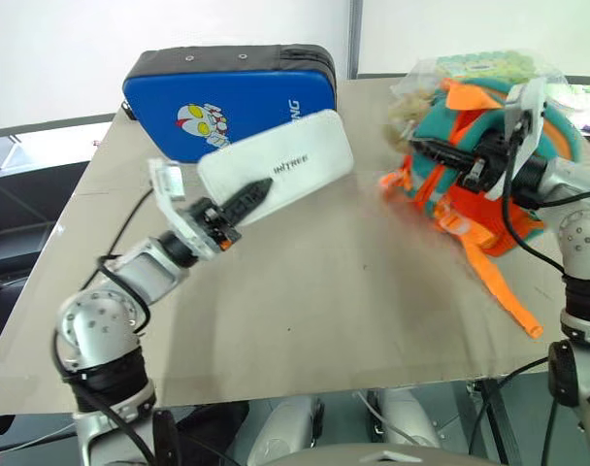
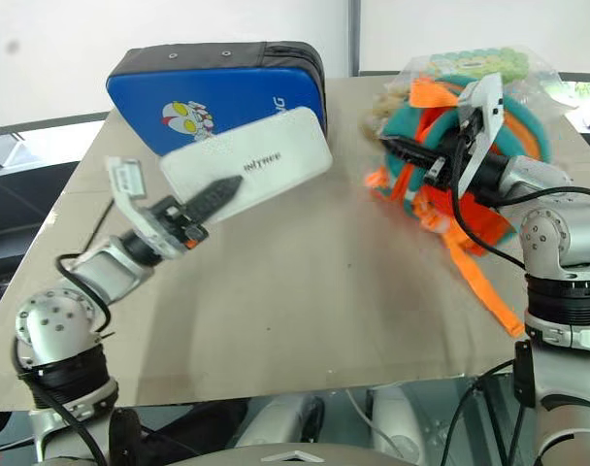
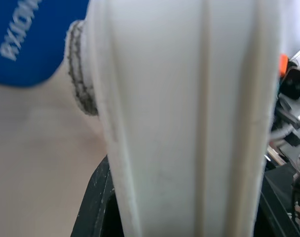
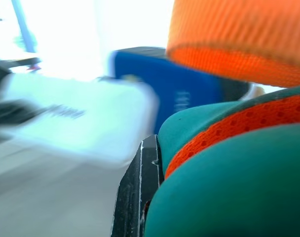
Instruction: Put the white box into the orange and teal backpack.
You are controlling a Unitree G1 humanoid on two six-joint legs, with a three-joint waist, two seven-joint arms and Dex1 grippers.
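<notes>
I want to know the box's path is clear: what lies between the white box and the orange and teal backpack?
Only bare tabletop in the left eye view: nothing stands between the white box and the orange and teal backpack.

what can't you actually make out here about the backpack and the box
- Backpack opening: not visible in the head views; the right gripper, shut on its teal trim, covers part of it.
- White box: left wrist view shows just its edge; the lid faces away.
- Right wrist view: the box is blurred, so its lettering is unreadable there.
- Clear bag: contents partly hidden behind the backpack.
</notes>
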